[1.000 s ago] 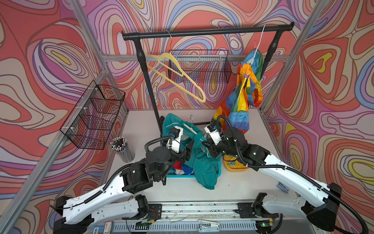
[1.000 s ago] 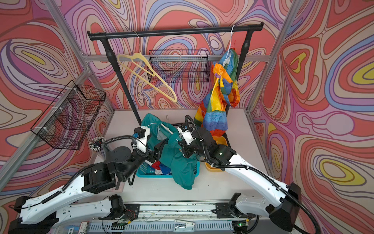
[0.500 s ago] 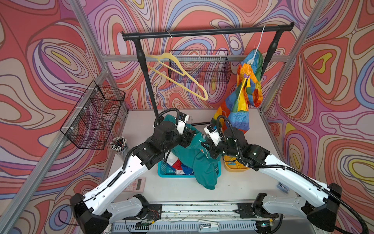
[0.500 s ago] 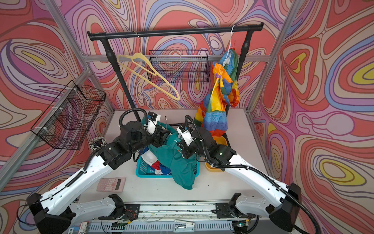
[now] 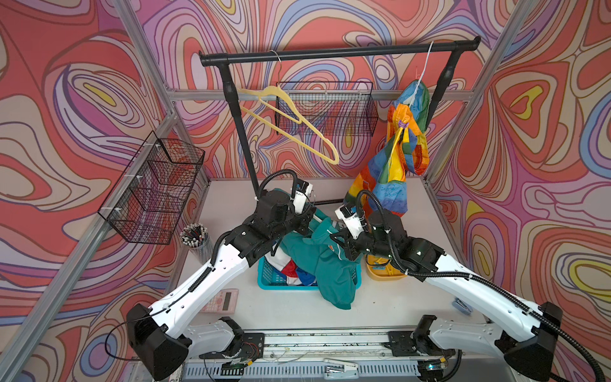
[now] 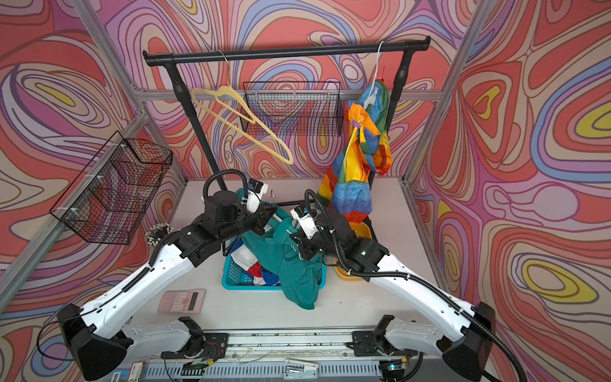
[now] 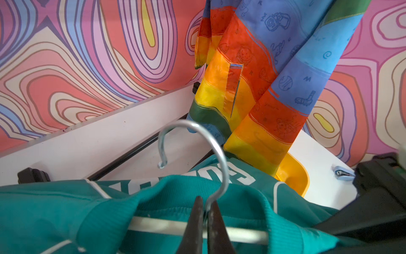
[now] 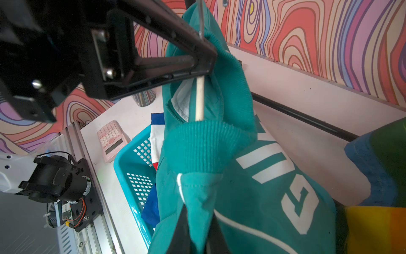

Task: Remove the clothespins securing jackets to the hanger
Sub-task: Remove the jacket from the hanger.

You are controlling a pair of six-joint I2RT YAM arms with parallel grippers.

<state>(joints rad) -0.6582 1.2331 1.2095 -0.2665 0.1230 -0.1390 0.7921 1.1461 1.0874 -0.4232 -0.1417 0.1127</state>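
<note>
- I've got the rail (image 5: 330,54) standing across the back of the desk (image 5: 396,297), the back wire basket (image 5: 327,109) on the wall behind it and the side wire basket (image 5: 155,191) on the left wall.
- The bare hanger (image 5: 297,127) hangs left of centre on the rail.
- The hanging jacket (image 5: 396,172) is at the rail's right end, with a clothespin (image 5: 402,124) clipped high on it.
- Mid-desk sits the bin (image 5: 269,281), with the binned jacket (image 5: 294,269) inside and the draped jacket (image 5: 330,264) spilling over its front right rim.
- The tub (image 5: 380,273) is just right of the bin.
- The calculator (image 5: 224,301) lies front left of the bin, and the pen cup (image 5: 195,234) stands to its left.
- My left tool (image 7: 203,216) is at the loaded hanger's (image 7: 186,123) neck, and my right tool (image 8: 197,224) is on the draped jacket.
</note>
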